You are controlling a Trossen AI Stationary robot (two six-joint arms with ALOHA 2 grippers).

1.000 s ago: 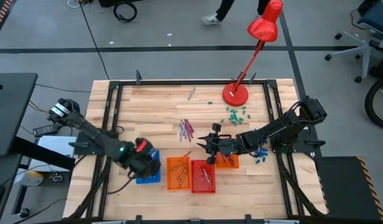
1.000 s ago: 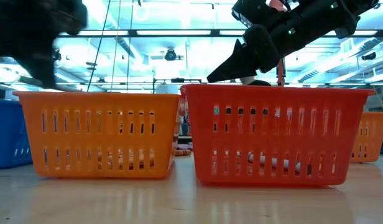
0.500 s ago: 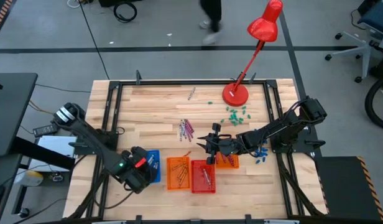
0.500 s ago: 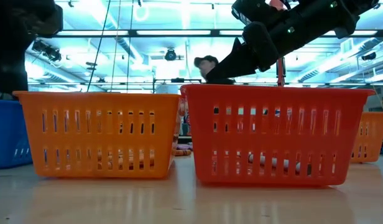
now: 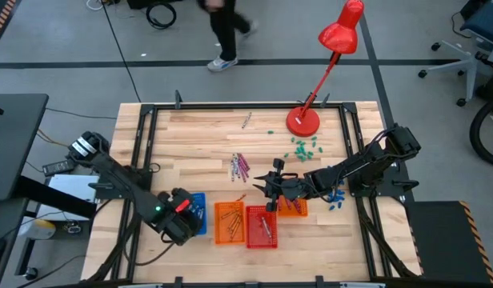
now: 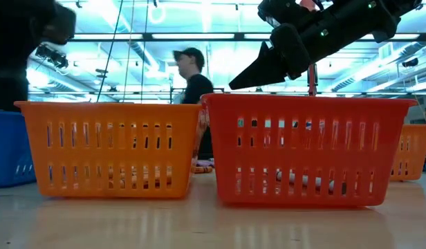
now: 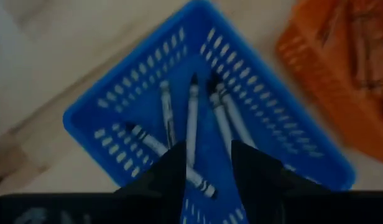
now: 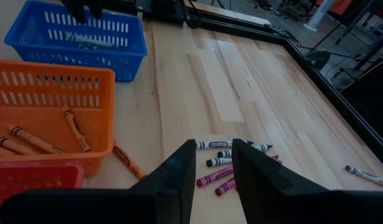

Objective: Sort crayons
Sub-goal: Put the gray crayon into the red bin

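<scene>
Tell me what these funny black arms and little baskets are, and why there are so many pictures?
It is a robot with two arms, sorting crayons by colour. One picture looks down from above, one looks across from table height, and one comes from a camera on each wrist.

The left hand is over the blue basket, which has grey-white crayons in it. Its two fingers are apart with nothing between them. The right hand is open and empty too, and hangs over loose crayons lying on the wooden table.

Next to the blue basket stand an orange basket with orange crayons and a red basket. There is also a red lamp, and a person walking by behind.
</scene>
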